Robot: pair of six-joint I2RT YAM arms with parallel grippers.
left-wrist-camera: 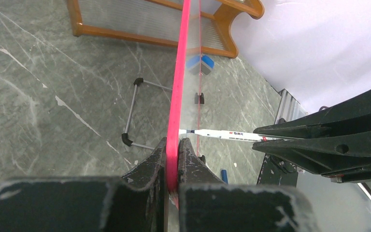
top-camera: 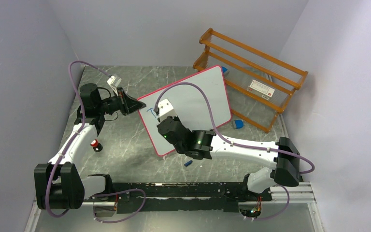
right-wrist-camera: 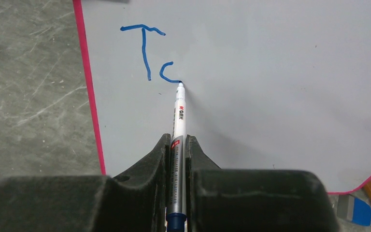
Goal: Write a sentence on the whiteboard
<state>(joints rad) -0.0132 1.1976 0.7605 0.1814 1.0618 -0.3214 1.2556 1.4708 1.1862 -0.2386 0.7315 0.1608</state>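
The flat, pink-rimmed whiteboard [top-camera: 215, 84] at frame centre is clamped edgewise by the left gripper [left-wrist-camera: 173, 147], and a slim white marker [right-wrist-camera: 178, 111], pinched by the right gripper [right-wrist-camera: 176, 142], is pressed to the blue lettering [right-wrist-camera: 144, 53].

Left end effector [left-wrist-camera: 173, 145] pinched closed, right end effector [right-wrist-camera: 176, 141] pinched closed, right arm reaching left

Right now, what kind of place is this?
Probably a robot lab workcell: plain walls box in a grey marbled table, the left arm and right arm are bolted to a rail at its near edge, with props like the whiteboard and a wooden rack.
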